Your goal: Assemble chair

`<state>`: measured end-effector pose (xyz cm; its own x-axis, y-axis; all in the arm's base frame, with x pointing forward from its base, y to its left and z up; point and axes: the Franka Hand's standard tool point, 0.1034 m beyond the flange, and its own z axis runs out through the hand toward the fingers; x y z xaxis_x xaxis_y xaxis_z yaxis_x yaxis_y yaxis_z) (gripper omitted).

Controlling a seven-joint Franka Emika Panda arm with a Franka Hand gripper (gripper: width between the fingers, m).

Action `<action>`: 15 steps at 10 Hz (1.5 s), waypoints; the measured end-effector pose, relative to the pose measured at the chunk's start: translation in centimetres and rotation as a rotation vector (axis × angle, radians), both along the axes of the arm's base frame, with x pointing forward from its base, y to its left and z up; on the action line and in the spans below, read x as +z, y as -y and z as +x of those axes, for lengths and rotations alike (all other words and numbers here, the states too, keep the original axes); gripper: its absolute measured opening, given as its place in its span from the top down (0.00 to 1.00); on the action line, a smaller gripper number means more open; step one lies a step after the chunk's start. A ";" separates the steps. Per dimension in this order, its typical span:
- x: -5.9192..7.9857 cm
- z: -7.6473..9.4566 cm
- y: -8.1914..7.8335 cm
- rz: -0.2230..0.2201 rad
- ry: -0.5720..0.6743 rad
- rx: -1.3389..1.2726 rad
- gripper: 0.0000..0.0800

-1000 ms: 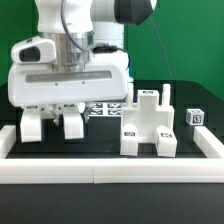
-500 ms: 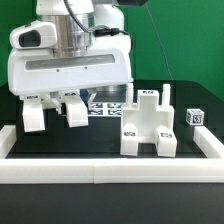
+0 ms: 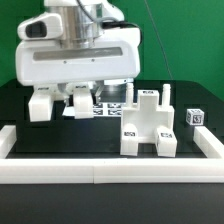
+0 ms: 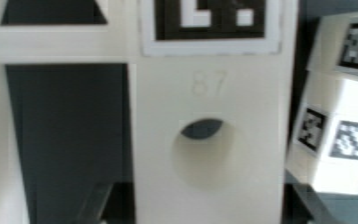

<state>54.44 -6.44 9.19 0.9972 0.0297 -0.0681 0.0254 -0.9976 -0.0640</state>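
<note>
My gripper [image 3: 76, 38] is shut on a white chair piece [image 3: 78, 64] with two leg blocks [image 3: 40, 105] hanging down. It hangs clear of the black table at the exterior view's left. In the wrist view the held piece [image 4: 194, 110] fills the picture, with a tag at one end and a small dark hole [image 4: 201, 128]. The dark fingers [image 4: 110, 203] flank it on both sides. A joined white chair part [image 3: 148, 125] stands at centre right, and a small tagged cube [image 3: 195, 117] stands beyond it.
White border rails run along the front [image 3: 110, 172], the exterior view's left [image 3: 8, 140] and right [image 3: 212, 142]. The marker board [image 3: 108, 105] lies flat behind the held piece. Another tagged white face [image 4: 341, 135] shows beside the held piece in the wrist view.
The arm has lifted the chair piece upward and carried it slightly toward the exterior view's right. The joined part and the cube have not moved.
</note>
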 end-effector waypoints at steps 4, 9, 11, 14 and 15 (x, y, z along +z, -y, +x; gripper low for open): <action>1.1 0.3 -1.2 0.008 -0.007 -0.034 0.64; 2.3 0.2 -2.6 0.009 -0.003 -0.088 0.64; 3.2 0.3 -4.9 0.010 0.004 -0.126 0.64; 4.6 0.9 -9.8 0.013 0.001 -0.206 0.64; 4.6 1.1 -11.2 0.009 -0.007 -0.252 0.64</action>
